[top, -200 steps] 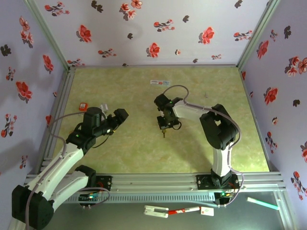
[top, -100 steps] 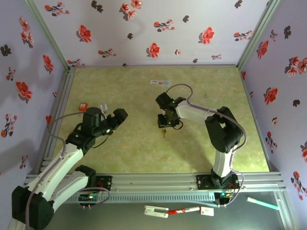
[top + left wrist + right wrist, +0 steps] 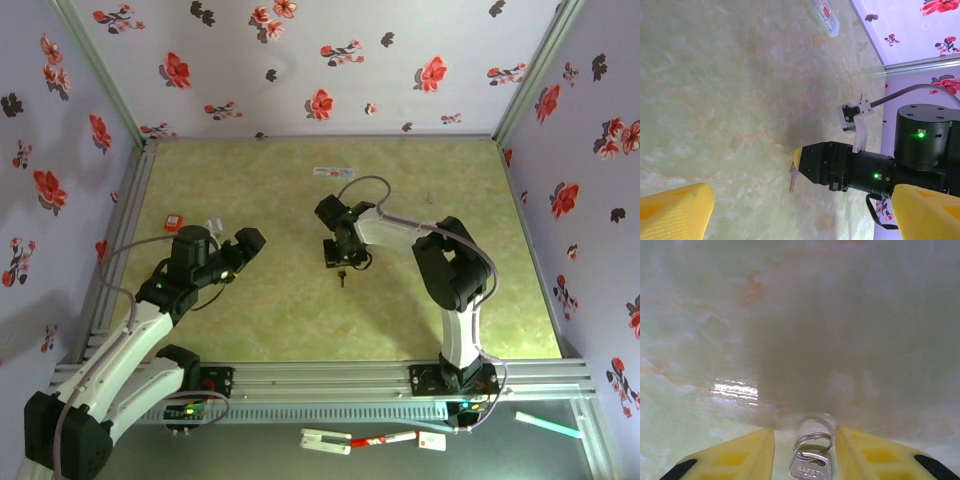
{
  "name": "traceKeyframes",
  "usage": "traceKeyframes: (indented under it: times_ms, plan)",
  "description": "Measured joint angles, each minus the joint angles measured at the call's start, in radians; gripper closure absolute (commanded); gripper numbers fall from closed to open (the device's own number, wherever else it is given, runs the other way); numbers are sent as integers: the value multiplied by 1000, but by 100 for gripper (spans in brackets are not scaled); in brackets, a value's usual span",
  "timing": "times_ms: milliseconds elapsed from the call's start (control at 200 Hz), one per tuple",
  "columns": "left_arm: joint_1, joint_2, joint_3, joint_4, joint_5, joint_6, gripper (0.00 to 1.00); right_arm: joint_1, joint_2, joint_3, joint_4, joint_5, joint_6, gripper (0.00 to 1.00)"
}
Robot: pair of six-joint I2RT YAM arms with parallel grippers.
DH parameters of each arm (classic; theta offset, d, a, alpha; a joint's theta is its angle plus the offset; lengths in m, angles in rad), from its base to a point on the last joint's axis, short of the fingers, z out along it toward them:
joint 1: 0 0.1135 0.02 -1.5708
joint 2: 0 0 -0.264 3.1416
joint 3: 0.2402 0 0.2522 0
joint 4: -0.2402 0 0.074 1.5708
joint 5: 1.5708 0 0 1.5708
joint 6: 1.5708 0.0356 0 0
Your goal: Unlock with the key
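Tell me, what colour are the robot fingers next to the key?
The fingers are yellow, clearest in the right wrist view, flanking the silver key.

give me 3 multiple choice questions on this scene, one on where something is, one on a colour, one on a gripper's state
1. Where is the key?
A. between the right gripper's fingers
B. beside the left arm's base
C. against the back wall

2. What colour are the right gripper's fingers?
A. red
B. yellow
C. blue

3. How is the left gripper?
A. shut on the key
B. shut, empty
C. open

Answers:
1 A, the right wrist view shows the key and its ring between the two fingers.
2 B, both fingers are yellow.
3 C, in the left wrist view its fingers stand far apart, holding nothing.
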Motion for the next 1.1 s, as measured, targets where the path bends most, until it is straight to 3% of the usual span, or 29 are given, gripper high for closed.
traceKeyframes:
  times_ms: [455, 880, 1100]
  plan:
    - [6, -1, -10, 0, 0, 0, 8, 30, 34, 41, -74, 81, 48, 78]
    - [11, -3, -17, 0, 0, 0, 8, 32, 34, 41, -106, 97, 68, 100]
    - [11, -3, -19, 1, 1, 0, 8, 32, 29, 42, -109, 97, 80, 100]
